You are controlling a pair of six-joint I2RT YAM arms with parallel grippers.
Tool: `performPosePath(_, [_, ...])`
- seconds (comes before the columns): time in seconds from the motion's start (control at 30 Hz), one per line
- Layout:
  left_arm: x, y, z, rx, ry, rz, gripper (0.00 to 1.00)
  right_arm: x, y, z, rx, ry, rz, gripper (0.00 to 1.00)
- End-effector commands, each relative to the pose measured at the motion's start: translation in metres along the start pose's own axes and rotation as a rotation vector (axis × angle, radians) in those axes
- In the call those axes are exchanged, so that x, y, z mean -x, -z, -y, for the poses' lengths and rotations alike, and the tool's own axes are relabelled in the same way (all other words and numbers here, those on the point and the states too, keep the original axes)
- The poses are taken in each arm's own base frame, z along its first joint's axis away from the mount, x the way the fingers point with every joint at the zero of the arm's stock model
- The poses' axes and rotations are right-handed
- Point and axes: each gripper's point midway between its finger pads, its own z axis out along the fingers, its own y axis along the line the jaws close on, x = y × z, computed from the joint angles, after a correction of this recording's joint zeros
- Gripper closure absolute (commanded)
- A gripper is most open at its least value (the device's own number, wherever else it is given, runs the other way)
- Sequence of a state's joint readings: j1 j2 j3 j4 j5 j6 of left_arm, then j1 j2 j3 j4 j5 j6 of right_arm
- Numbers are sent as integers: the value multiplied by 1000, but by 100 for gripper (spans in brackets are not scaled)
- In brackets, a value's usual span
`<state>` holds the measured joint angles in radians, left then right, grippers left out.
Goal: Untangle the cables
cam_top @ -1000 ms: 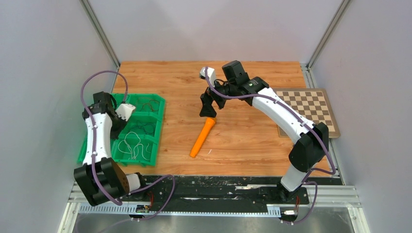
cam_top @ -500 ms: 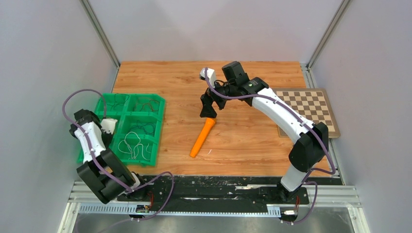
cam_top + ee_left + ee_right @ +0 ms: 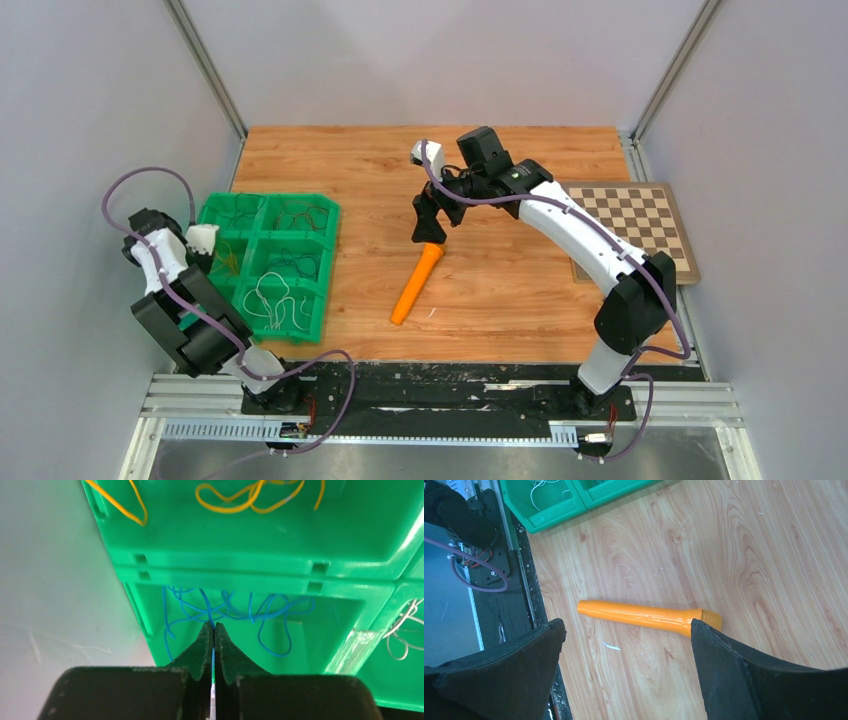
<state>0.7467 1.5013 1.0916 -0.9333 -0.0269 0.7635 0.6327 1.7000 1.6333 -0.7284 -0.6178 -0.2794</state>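
The left fingers [image 3: 204, 645], at the left edge of the green tray [image 3: 327, 262], are closed on a blue cable [image 3: 270, 611] whose loops lie in one compartment. In neighbour compartments lie yellow cables [image 3: 240, 505] and white cables [image 3: 400, 630]. Right of the tray, the right fingers [image 3: 744, 670] stand wide apart above the orange toy microphone [image 3: 644, 616] on the bench [image 3: 749, 555].

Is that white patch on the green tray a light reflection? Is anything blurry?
Left wrist: yes, glare on the green tray, on its glossy divider; the left gripper, pinching a blue cable, looks dark and soft. Right wrist: orange toy microphone sharp, fingers blurred. Top external: even light, faint shadows.
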Motion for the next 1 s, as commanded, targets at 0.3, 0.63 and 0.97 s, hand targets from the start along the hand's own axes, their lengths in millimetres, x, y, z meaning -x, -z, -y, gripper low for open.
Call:
performPosePath(0.3, [18,-9,20,-55,-87,66,66,6,11,-5,-19,41,23,5])
performPosePath(0.63, [28,69,51,-161,-174,231,30,6,14,-8,-15,54,26,5])
performPosePath(0.97, [62,113,130,-526,-340,512,34,-4,31,-8,-56,102,20,3])
